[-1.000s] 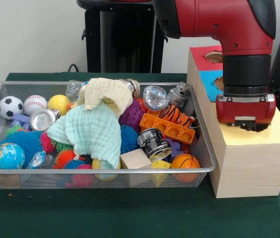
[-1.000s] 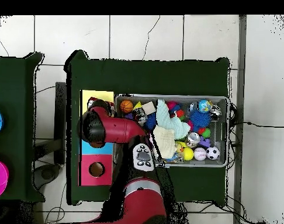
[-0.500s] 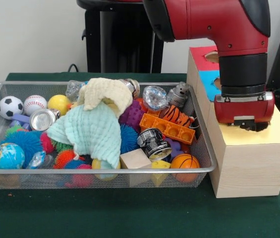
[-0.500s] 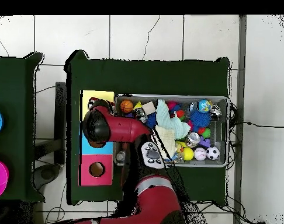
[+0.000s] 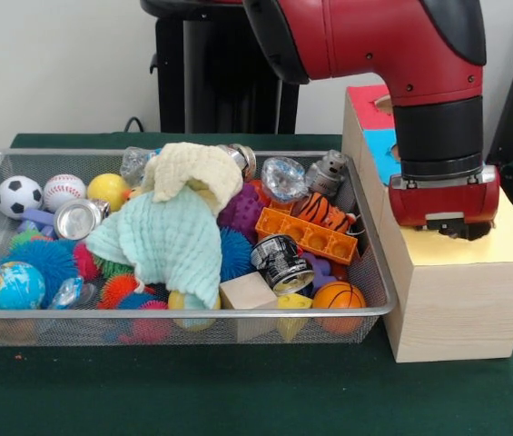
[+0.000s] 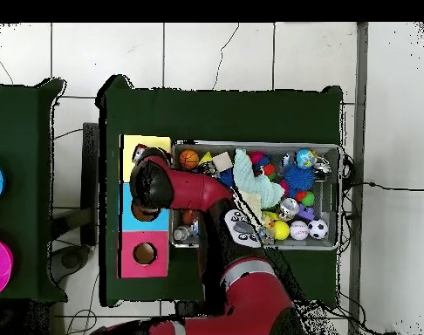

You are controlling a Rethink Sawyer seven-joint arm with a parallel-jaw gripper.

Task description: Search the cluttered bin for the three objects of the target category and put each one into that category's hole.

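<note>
The wire-mesh bin [image 5: 183, 312] holds a heap of toys; in the overhead view [image 6: 255, 145] it lies right of the wooden box. No printed white fabric bundle shows in it. My gripper [image 5: 451, 229] hangs low over the box's yellow face [image 5: 510, 245], and the red wrist covers it, so whether it is open or shut does not show. The hole in the yellow face is almost wholly hidden under it. From overhead the arm's end [image 6: 150, 188] covers the border of the yellow face [image 6: 146, 142] and the blue face.
A cream muslin cloth [image 5: 197, 168] and a mint-green cloth [image 5: 165, 236] lie on top of the toys. The blue-faced cut-out [image 5: 401, 153] and red-faced cut-out [image 5: 390, 103] lie behind my wrist. An orange block [image 5: 306, 234], a can [image 5: 281, 263] and a small basketball [image 5: 338, 295] lie nearest the box.
The wrist has stayed over the yellow face, shifting slightly. The arm's upper links and elbow have swung sideways. Nothing in the bin has moved.
</note>
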